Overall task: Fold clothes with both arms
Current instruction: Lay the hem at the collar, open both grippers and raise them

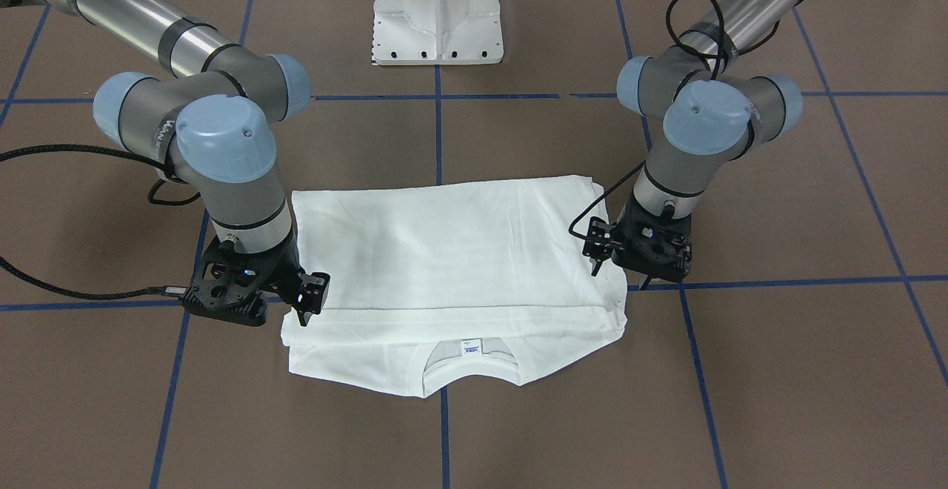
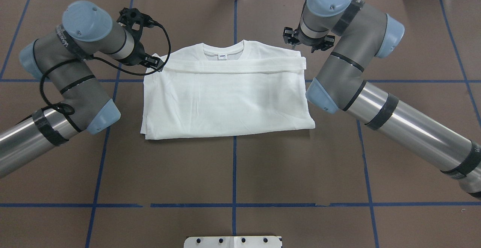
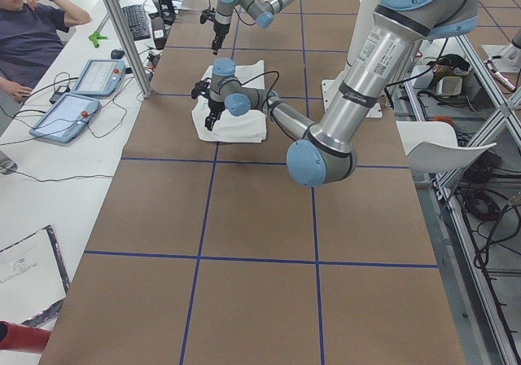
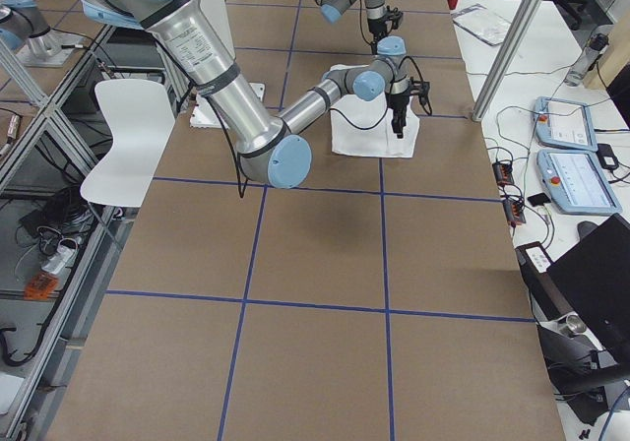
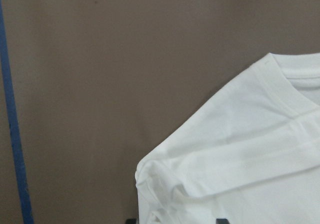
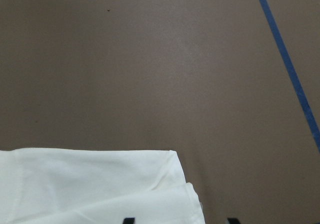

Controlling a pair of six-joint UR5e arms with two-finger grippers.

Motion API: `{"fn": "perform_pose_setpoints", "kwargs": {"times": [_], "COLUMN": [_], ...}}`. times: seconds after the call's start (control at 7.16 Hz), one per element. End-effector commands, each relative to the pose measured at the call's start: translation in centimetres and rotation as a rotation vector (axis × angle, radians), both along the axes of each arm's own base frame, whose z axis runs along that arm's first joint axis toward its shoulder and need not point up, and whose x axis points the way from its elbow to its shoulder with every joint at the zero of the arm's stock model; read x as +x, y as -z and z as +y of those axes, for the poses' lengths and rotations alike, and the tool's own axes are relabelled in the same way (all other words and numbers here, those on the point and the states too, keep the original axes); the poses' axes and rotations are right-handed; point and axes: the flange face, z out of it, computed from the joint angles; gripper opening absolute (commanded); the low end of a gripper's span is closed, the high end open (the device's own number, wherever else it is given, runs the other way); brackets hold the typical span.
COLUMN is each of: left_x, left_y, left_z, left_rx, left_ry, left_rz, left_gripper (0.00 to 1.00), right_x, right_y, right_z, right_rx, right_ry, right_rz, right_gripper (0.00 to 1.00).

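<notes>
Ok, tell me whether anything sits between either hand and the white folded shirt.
Nothing visible does. The left hand and right hand sit right at the collar-end corners of the white folded shirt; only brown table shows around it.

Bright, even light washes out the T-shirt (image 1: 444,252); wrist views seem slightly soft.

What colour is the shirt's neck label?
Neck label: white with blue print, clearest in the front-facing view.

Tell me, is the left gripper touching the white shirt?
Cannot tell. The left wrist view shows a corner of the shirt between the open fingertips of the left gripper, the front-facing view only overlap; neither shows contact or a gap.
</notes>
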Motion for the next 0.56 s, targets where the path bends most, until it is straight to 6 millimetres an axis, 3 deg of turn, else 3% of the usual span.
{"fn": "perform_pose_setpoints", "kwargs": {"times": [0.0,0.14,0.42], "left_x": [-2.5,-2.5,2.4], "left_y": [-0.5,-1.0,-0.9], "left_z": [4.4,7.2,13.5], "left_rx": [-0.009,-0.012,-0.129], "left_ry": [-0.054,-0.093,-0.12], "left_rz": [0.051,0.062,0.105], "left_gripper": [1.0,1.0,1.0], "right_x": [2.8,3.1,3.2], "right_y": [-1.4,-1.1,-0.6], "right_z": [-1.2,-1.4,-1.3], "right_rx": [-0.001,0.003,0.009], "right_ry": [0.055,0.053,0.053], "right_rz": [-0.014,-0.017,-0.024], "right_gripper": [1.0,1.0,1.0]}}
